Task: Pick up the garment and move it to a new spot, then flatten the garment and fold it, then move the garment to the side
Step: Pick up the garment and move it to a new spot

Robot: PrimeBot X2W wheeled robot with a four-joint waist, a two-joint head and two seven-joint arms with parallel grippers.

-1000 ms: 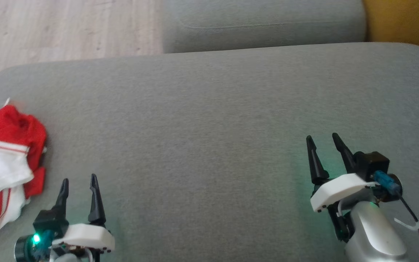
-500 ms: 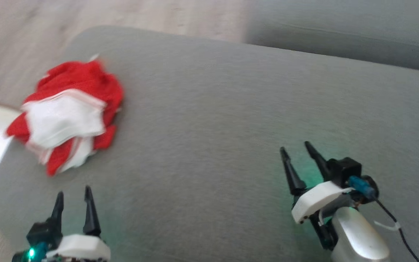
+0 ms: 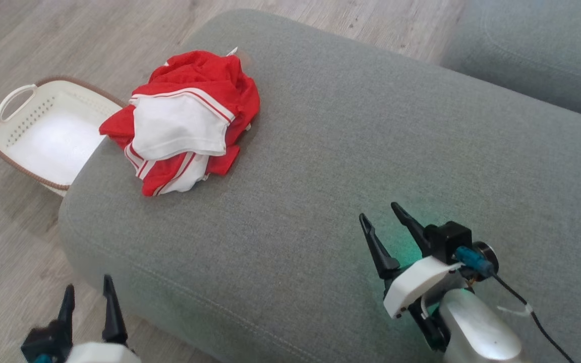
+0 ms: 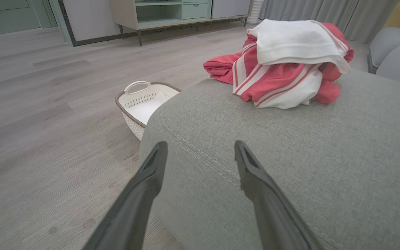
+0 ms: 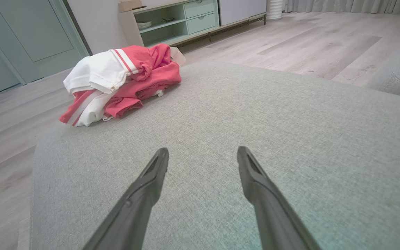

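Left gripper [image 3: 89, 283]: fingers apart, nothing between them, hanging off the near corner of the sofa cushion [image 3: 321, 166], over the floor [image 3: 3, 262]. Right gripper [image 3: 379, 212]: also spread and unloaded, poised low above the cushion. Garment [image 3: 184, 121]: crumpled red-and-white heap, well apart from both grippers, ahead and to the right of the left gripper, ahead and far to the left of the right one. Sits at the cushion's edge, one red fold overhanging toward the basket [image 3: 5, 101] on the floor just beyond. Judged at the opening step, no grasp yet made. Hazards, as assessed:

- Pinching only the loose white top layer, so that the rest unrolls and trails during the lift.
- Nudging the heap on approach from the cushion side, enough to tip it over the edge, into or beside the basket.
- Closing too deep and catching cushion fabric along with the cloth.
- Swinging the left gripper inward from off the seat and striking the cushion's stitched edge.

Likely limp in handling, hence liable to sag unevenly if raised by one gripper alone. Advisable: descend from above, grip a thick fold, carry inward toward the open cushion between the two grippers.
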